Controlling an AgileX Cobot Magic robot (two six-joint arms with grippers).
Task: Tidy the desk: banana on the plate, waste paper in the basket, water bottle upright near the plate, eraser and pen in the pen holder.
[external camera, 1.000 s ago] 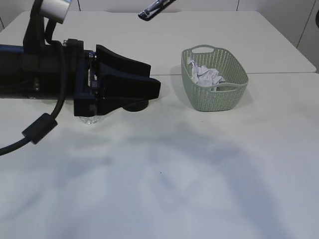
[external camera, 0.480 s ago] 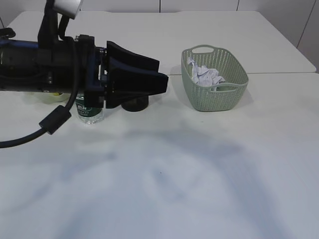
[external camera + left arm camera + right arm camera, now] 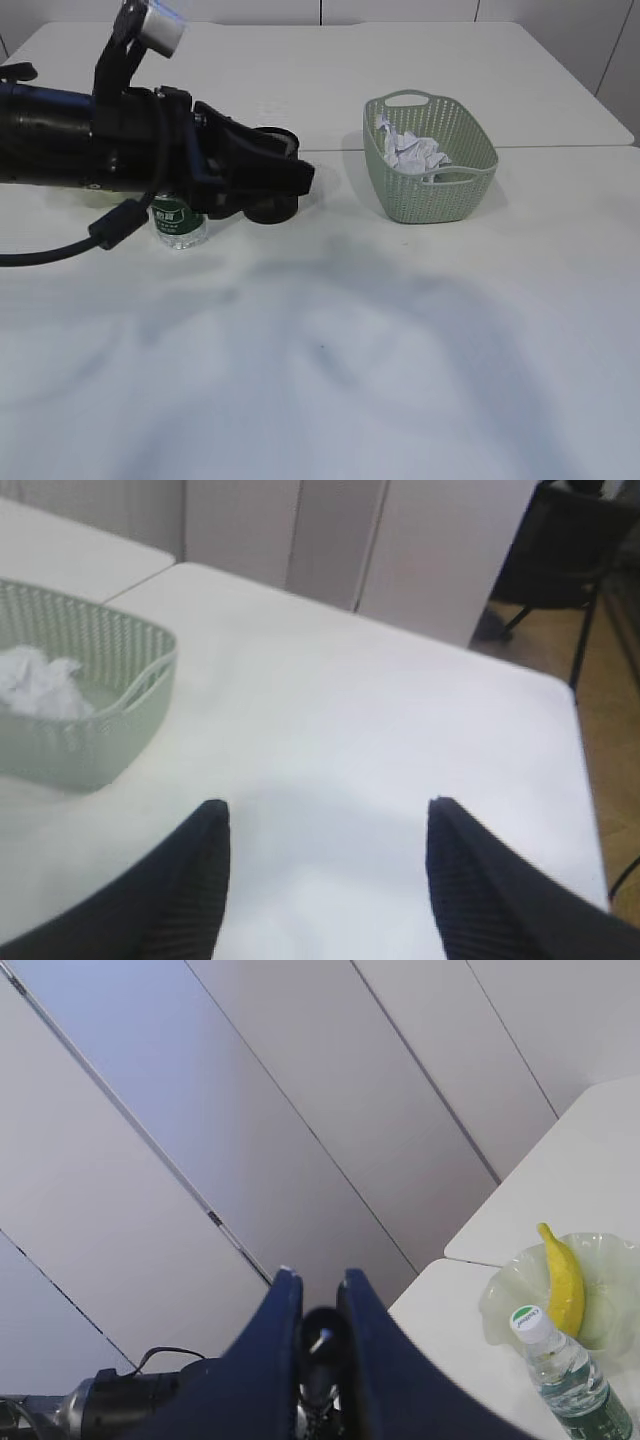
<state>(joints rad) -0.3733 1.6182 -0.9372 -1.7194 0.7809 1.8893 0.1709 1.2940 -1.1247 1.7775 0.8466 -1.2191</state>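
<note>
In the exterior view one desk (image 3: 400, 340) is seen, its white top mostly bare; one sage-green basket (image 3: 431, 192) stands at the far right of centre, and one wad of waste paper (image 3: 412, 152) lies inside it; one black arm is stretched across from the left, and the left gripper (image 3: 290, 170) at its end is held above the desktop, with nothing seen between its fingers in this view; one water bottle (image 3: 177, 224) stands upright beneath the arm, only its lower part with the green label being visible; one black pen holder (image 3: 272, 209) is largely hidden behind the gripper, so its contents cannot be told. In the left wrist view two dark fingers (image 3: 190, 880) are seen spread well apart with nothing between them, so the gripper is released; the single basket (image 3: 90, 720) with its one paper wad (image 3: 40, 683) lies ahead to the left. In the right wrist view the right gripper (image 3: 315, 1305) is raised and pointed at a panelled wall, its two fingers drawn nearly together around a small dark object that cannot be identified; one banana (image 3: 563, 1280) lies in one pale green plate (image 3: 505, 1300); the one bottle (image 3: 560, 1365), white-capped, stands upright just beside the plate.
</note>
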